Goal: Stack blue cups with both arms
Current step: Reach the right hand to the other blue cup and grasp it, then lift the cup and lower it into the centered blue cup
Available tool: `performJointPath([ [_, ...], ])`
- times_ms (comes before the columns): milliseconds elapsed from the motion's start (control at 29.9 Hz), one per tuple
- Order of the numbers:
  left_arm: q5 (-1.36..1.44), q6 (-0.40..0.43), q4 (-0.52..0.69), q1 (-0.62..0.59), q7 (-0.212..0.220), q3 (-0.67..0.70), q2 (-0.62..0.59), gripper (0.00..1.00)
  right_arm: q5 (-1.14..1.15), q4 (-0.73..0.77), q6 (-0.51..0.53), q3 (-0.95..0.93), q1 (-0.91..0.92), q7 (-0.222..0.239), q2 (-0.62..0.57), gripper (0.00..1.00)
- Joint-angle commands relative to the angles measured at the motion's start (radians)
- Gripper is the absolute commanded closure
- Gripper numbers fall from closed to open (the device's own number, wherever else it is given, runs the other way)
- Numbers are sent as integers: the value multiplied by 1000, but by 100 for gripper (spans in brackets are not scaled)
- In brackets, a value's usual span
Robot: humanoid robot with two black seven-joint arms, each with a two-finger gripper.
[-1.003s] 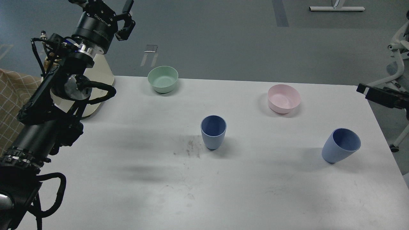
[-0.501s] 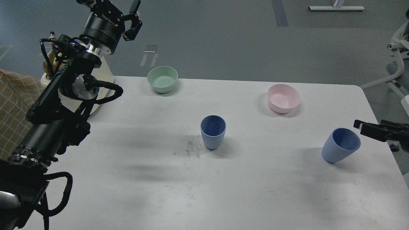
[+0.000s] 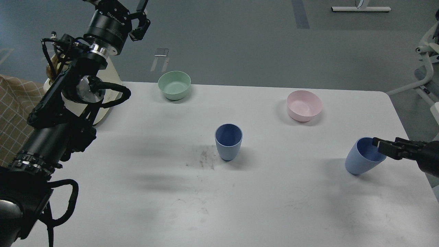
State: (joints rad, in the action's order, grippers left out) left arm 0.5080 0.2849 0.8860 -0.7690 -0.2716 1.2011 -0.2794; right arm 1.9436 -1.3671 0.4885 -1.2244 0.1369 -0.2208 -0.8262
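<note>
One blue cup (image 3: 228, 142) stands upright at the middle of the white table (image 3: 171, 192). The other blue cup (image 3: 360, 161) stands near the right edge, tilted to the right. My right gripper (image 3: 381, 146) comes in from the right edge and its dark tip overlaps this cup's rim; I cannot tell its fingers apart or whether they hold the rim. My left gripper (image 3: 120, 5) is raised at the top left, beyond the table's far edge, fingers (image 3: 141, 21) spread and empty, partly cut off by the top edge.
A pale green bowl (image 3: 174, 85) sits at the table's far edge, a pale pink bowl (image 3: 304, 105) at the far right. A cream object (image 3: 109, 73) stands behind my left arm. A dark smudge (image 3: 205, 157) marks the table left of the middle cup.
My right gripper has moved down and left from beyond the table's right side to the right cup's rim. My left arm shifted slightly. The cups have not moved.
</note>
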Motion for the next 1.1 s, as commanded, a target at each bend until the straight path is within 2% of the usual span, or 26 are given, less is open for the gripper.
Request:
performJointPath([
  [0,0,2,-9,-3,0,-5,0,2,5,-4,0,22,1,9,1,34],
  [100,1,0,-10,-3,2,-8,-3,2,8,-13,0,25,1,32,1,38],
  [201,1,2,-10,-3,2,-6,-6,2,8,-17,0,25,1,35,2,44],
  [234,0,0,-10,-3,2,-6,-6,2,8,-17,0,26,1,37,1,50],
  [301,0,0,-10,-3,2,-6,-6,2,8,-17,0,28,1,37,-1,67],
  [334,0,0,-10,-3,0,-5,-6,2,8,-17,0,29,0,37,-4,82],
  [435,0,0,-10,-1,0,-3,-4,2,18,-18,0,31,-3,35,-5,98],
  [468,0,0,-10,-1,0,-3,-4,2,23,-21,0,31,-3,35,-5,100],
  [769,0,2,-10,-6,0,-8,-38,2,15,-30,0,10,6,2,-7,100],
  [869,0,2,-10,-6,0,-9,-46,2,11,-49,0,-55,9,-23,-10,100],
  [969,-2,2,-10,-10,0,-12,-46,2,-1,-86,0,-177,18,-64,-7,100],
  [1003,-2,2,-10,-10,0,-14,-46,2,-26,-99,0,-202,38,-95,-1,100],
  [1070,-2,2,-10,-10,0,-17,-41,2,-34,-134,0,-201,55,-109,-4,100],
])
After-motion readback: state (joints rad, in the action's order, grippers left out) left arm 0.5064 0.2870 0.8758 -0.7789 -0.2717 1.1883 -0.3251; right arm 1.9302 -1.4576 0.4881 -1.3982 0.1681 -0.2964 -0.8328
